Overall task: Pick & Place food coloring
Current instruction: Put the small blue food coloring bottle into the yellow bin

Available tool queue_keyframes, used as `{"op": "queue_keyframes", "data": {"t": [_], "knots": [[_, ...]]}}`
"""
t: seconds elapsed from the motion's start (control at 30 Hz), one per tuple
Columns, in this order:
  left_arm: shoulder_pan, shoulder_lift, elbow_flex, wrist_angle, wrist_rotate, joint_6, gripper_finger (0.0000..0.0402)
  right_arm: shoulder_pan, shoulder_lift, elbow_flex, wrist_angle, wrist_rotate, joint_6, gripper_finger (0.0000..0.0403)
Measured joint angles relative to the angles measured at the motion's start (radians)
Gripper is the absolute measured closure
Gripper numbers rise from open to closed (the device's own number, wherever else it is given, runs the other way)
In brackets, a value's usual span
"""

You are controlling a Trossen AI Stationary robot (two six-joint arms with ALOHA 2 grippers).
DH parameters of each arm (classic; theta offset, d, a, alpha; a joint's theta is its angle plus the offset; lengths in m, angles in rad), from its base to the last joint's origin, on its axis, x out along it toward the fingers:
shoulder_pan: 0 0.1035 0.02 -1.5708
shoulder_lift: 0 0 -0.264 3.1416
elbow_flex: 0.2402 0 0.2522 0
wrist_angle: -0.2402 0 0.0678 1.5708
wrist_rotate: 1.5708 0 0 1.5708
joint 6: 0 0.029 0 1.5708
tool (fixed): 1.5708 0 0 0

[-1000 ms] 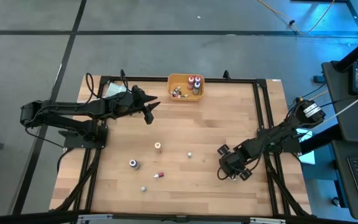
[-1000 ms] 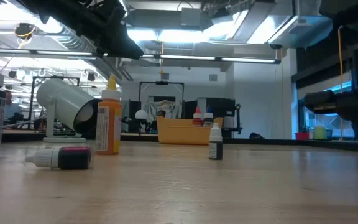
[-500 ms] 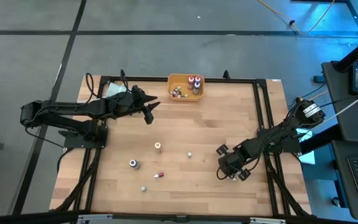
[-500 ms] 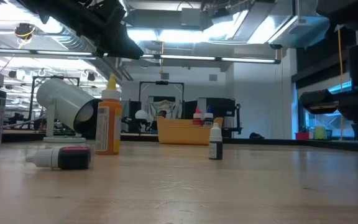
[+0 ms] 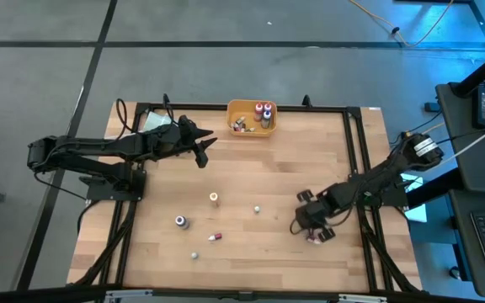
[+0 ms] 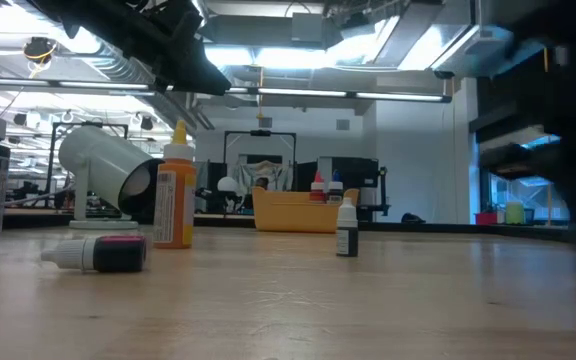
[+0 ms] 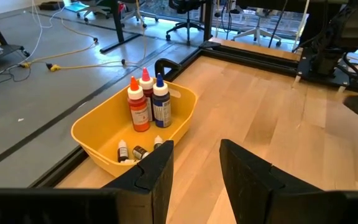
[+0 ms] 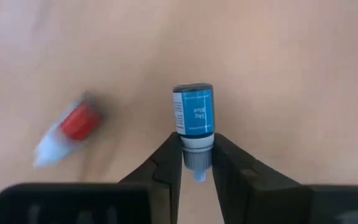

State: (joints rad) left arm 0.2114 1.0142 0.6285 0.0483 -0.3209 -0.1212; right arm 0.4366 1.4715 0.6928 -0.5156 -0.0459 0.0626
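Observation:
My right gripper (image 8: 196,167) is shut on a tiny blue-labelled food coloring bottle (image 8: 193,111) near the table's right side (image 5: 310,223). A red vial (image 8: 67,129) lies on the wood beside it. My left gripper (image 7: 194,167) hovers open and holds nothing, short of the orange bin (image 7: 104,134), which contains several bottles (image 7: 148,102). On the middle of the table stand an orange bottle (image 5: 214,199), a white-capped dark one (image 5: 258,208) and a purple one (image 5: 180,221). A red-banded one (image 5: 215,237) lies on its side there. My right gripper pinches the blue bottle's white neck and cap end (image 8: 197,155) between its two fingers. The fingers come steeply from above. The labelled body (image 8: 193,115) sticks out past the fingertips. Whether it is clear of the table, I cannot tell.
The bin (image 5: 251,118) sits at the middle of the table's far edge. A small pale vial (image 5: 194,253) lies near the front. In the low view a white tilted cylinder on a stand shows in the background left of the orange bottle (image 6: 175,200). Bare wood (image 5: 276,168) lies between my right gripper and the bin.
My right gripper has rolled about its own pointing line and shifted a little toward the table's far edge. It shows blurred in the low view. My left arm has kept still.

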Motion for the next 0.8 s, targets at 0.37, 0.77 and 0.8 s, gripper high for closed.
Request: {"op": "queue_keyframes", "data": {"t": [0.37, 0.77, 0.8], "knots": [[0.000, 0.000, 0.000, 0.000, 0.000, -0.051, 0.0274, -0.388, -0.208, 0.114, -0.018, 0.260, -0.019, 0.0329], [0.000, 0.000, 0.000, 0.000, 0.000, -0.058, 0.0274, -0.771, 0.022, 0.624, 0.002, 0.179, -0.108, 0.0330], [0.000, 0.000, 0.000, 0.000, 0.001, -0.059, 0.0274, -0.787, 0.066, 0.679, -0.002, 0.176, -0.108, 0.0330]]}}
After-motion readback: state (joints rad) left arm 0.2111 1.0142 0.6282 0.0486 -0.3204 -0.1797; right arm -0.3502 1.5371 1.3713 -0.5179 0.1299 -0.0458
